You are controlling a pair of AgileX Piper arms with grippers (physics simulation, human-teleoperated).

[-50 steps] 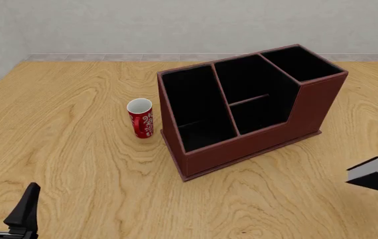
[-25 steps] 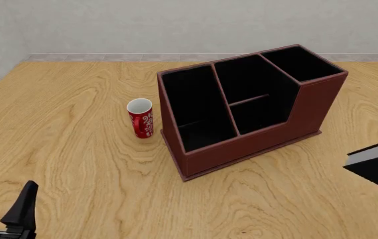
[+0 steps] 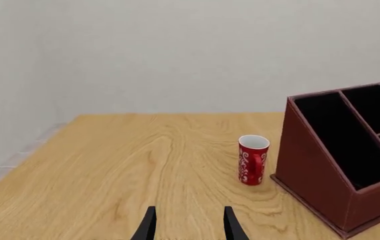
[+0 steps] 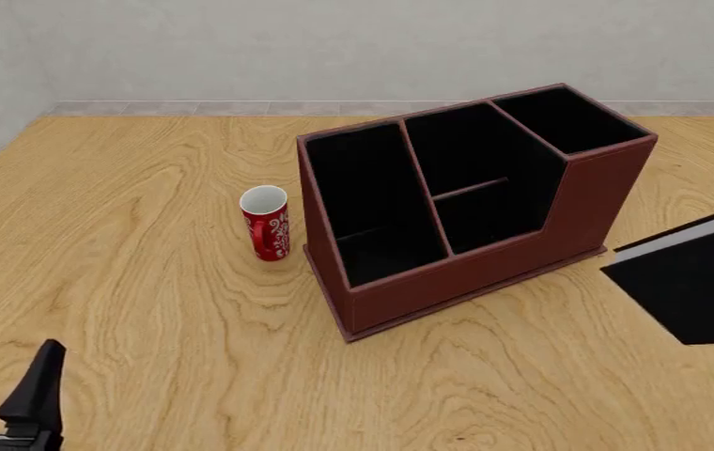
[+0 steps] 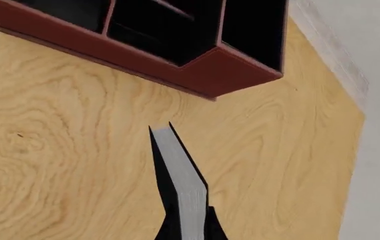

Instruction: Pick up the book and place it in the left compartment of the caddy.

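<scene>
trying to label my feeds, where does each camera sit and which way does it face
Front view: fixed above and behind the arms, looking forward and down on the reddish-brown leather-look caddy, the white-rimmed red mug and the black hardcover book; the left claw and just the tip of the right claw show.
Left wrist view: low behind the left claw, facing the mug and the caddy's lower end.
Right wrist view: behind the right claw, looking along the gripped book's white pages to the caddy.
All share the caddy.
</scene>
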